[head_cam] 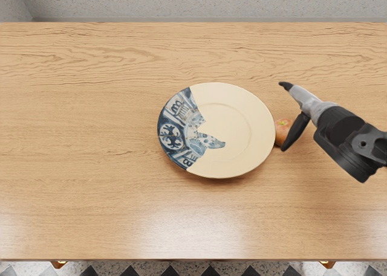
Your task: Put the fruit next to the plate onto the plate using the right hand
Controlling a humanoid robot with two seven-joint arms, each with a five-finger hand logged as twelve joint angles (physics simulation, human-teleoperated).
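Head view: a small round red-orange fruit [282,131] was seen on the light wooden counter [91,167], touching or just beside the right rim of the round cream plate with a blue patterned segment [230,125]. The right hand [309,110] was spread open at the fruit's right side, nothing gripped. One dark finger [296,134] was at or just short of contact. The fruit was judged light, firm, smooth and prone to rolling. A grip across its widest part, from opposite sides, was advised.

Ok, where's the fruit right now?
In the head view, the fruit sits on the table against the plate's right rim, with the right hand just to its right.
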